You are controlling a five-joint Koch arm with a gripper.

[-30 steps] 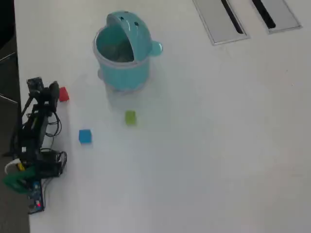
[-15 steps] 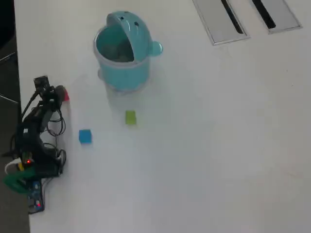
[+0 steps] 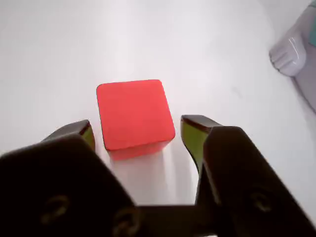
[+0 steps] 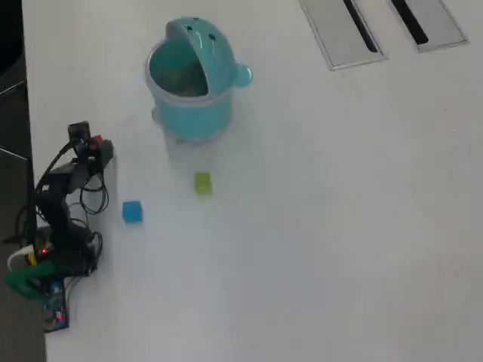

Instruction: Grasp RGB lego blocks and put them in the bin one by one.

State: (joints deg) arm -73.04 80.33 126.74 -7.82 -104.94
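fingers (image 3: 136,136) spread wide in the wrist view, one tip at each side of the red block (image 3: 133,116), a thin gap showing at each tip, nothing pinched. red block flat on the white worktop (image 3: 148,39), just a red speck under the arm's head (image 4: 92,143) in the overhead view. teal bin (image 4: 189,79) at 2 o'clock from the arm's head in the overhead view, well apart, domed lid tipped back, mouth open; contents too dim to tell. yellow-green block (image 4: 202,182) at 6 o'clock from the bin, near it. blue block (image 4: 132,211) at 8 o'clock from the yellow-green one, close beside the arm. two grey panels (image 4: 347,30) at the top edge, 3 o'clock of the bin.
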